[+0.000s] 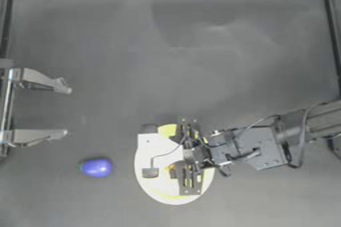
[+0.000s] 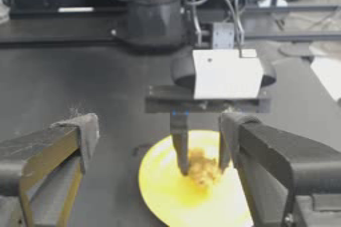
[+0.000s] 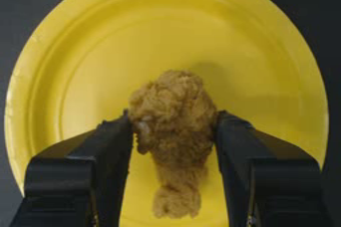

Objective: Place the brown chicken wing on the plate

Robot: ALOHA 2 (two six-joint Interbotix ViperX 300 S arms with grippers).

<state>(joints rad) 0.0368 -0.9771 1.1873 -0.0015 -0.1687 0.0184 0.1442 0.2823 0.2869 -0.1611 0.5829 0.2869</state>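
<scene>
Plate (image 1: pixel 158 191) is seen at 6 o'clock of the table (image 1: pixel 173 47), blue oval object (image 1: pixel 96 167) at its 9 o'clock. Right gripper (image 3: pixel 172 136) is held over the plate, jaws closed on the wing (image 3: pixel 174 121). Left gripper (image 2: pixel 160 146) is parked at 9 o'clock, jaws apart. Step judged: placing. Next: the wing is to be lowered and the jaws opened.

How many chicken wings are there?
1. The brown chicken wing is between the jaws of the right pincer, over the plate. The pincer may hide some of the plate.
</scene>
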